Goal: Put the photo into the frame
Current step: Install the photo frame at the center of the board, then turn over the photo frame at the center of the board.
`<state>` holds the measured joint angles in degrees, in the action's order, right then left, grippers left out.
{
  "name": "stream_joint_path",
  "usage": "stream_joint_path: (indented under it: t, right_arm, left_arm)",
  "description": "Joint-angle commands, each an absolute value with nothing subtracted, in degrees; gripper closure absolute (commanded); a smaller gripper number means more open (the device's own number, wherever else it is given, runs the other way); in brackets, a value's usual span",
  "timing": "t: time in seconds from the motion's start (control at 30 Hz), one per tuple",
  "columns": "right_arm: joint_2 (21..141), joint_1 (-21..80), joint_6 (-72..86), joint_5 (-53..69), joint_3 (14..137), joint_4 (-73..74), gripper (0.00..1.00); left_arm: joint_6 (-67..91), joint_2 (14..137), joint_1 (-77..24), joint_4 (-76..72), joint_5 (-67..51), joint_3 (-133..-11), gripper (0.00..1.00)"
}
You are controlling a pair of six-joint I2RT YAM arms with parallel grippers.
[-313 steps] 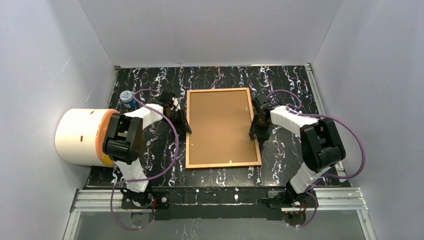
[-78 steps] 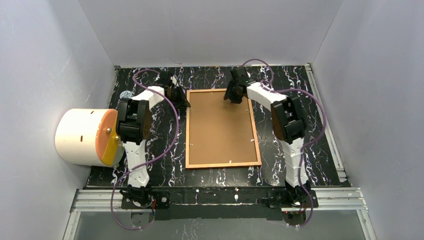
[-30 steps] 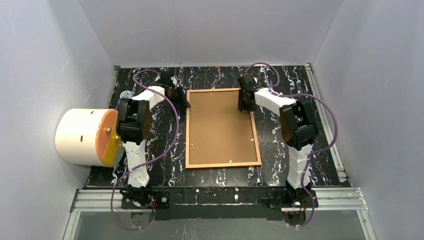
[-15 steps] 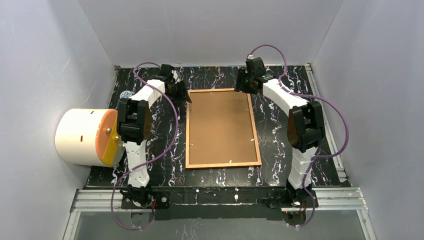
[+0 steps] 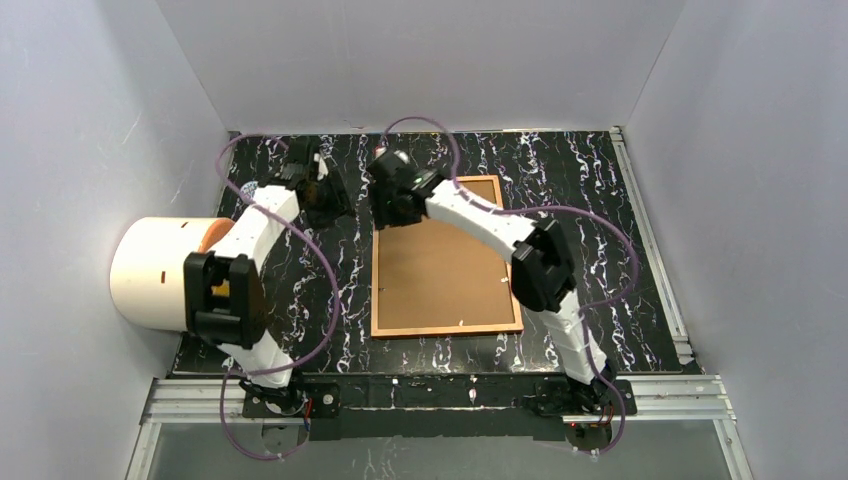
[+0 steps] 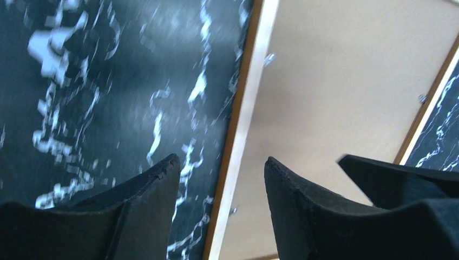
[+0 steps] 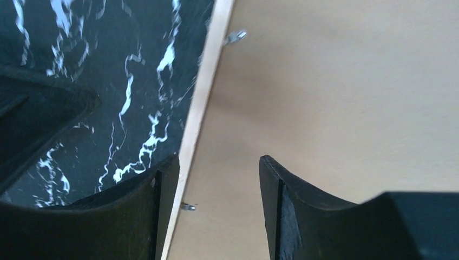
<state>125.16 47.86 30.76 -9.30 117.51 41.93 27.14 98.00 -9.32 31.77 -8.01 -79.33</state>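
Backing upward, the thin orange-brown wooden picture frame point(image 5: 446, 329) is laid flat in the middle of the black, white-veined marble-patterned tabletop point(image 5: 590, 170). Its opening is filled by a plain brown backing board point(image 5: 440, 275).

Both in the wrist views and from the top camera are small silver metal tabs point(image 7: 235, 37) seen along the board's edge beside the rail. Only from the top camera are the whole rectangle and both arms taken in at once.

The black two-fingered right pincer point(image 7: 219, 158) is stretched across to the frame's far left corner and hung over it. It is released, fingers apart, with nothing between them. In its own view one finger is set over the marble and the other over the board, and the left rail is seen in the gap.

The black two-fingered left pincer point(image 6: 221, 161) is found just beside that same corner, on its outer side. It is likewise released and empty, with the same rail shown between its fingers. Neither pincer touches the wood.

Farther left, at the table's edge, a white cylinder with an orange end point(image 5: 150, 275) is laid on its side — seen from the top camera alone.
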Motion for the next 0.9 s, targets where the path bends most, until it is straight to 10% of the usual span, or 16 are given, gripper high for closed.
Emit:
stream_joint_path:
  t: [0.0,0.87]
  right_arm:
    - [131.0,53.3,32.5,-18.3,123.4,52.2,0.36]
    - [141.7,60.7,31.7,-24.1,128.2,54.8,0.43]
  left_arm:
    - [30.9,89.0,-7.9,32.8,-6.7,-68.0,0.44]
    - [34.1,69.8,-6.0,34.7,-13.5,-46.5,0.47]
